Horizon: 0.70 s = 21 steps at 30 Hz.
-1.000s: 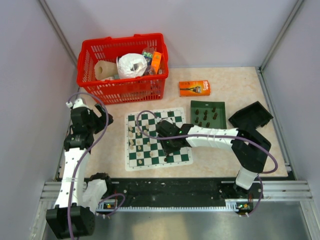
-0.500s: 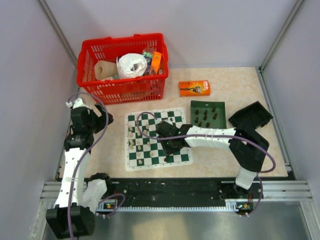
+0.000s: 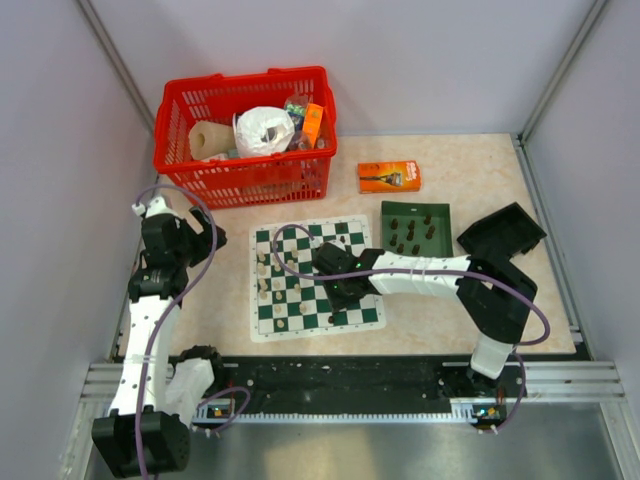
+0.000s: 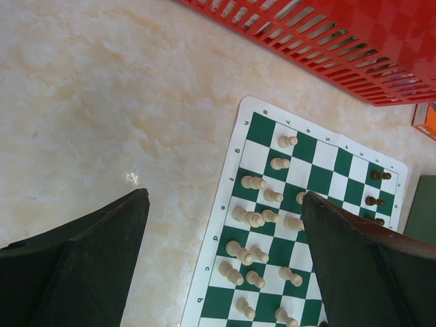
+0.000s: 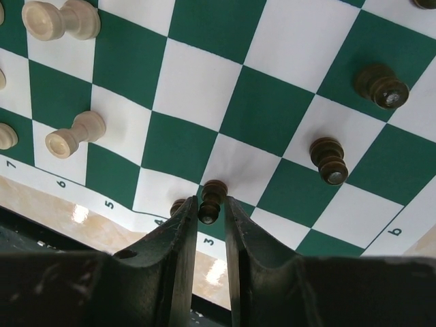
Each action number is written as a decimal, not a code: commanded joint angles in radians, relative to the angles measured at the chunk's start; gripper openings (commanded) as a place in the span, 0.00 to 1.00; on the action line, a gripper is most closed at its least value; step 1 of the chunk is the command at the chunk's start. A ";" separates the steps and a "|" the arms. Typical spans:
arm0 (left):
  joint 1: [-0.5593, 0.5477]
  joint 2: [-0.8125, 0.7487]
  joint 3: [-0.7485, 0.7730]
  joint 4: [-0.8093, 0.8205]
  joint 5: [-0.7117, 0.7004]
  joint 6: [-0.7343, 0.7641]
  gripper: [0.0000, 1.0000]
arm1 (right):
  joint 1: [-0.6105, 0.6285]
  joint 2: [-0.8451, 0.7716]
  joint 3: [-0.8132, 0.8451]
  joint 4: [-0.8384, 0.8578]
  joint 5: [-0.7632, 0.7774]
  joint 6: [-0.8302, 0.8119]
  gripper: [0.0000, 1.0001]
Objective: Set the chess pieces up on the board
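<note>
Against a second ago, almost nothing differs: your right arm has shifted a hair over the board [image 3: 365,312], left arm in the same pose, pieces as they were

Right gripper [image 5: 210,208] is clamped on a dark pawn [image 5: 212,193], fingers [image 5: 178,235] nearly together with only the pawn between them, at the board's edge row by the 3 and 4 marks. Can't tell if the pawn touches the mat. Another dark piece [image 5: 178,204] shows just behind one finger, two more dark pawns [image 5: 328,161] stand further in

Left gripper [image 4: 225,196] is spread wide, holding nothing, above bare table left of the board. Cream pieces [image 4: 253,219] crowd the board's left columns

Further back, the green tray [image 3: 440,212] holds dark pieces, then the red basket [image 3: 245,170]
</note>
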 commanded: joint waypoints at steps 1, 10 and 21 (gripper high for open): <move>0.002 -0.006 -0.013 0.045 0.009 -0.007 0.99 | 0.010 0.003 0.004 0.001 0.011 0.005 0.22; 0.001 -0.006 -0.010 0.042 0.010 -0.009 0.99 | 0.003 -0.065 0.006 -0.040 0.083 0.002 0.17; 0.001 0.000 -0.013 0.051 0.018 -0.014 0.99 | -0.073 -0.134 -0.062 -0.062 0.113 -0.005 0.17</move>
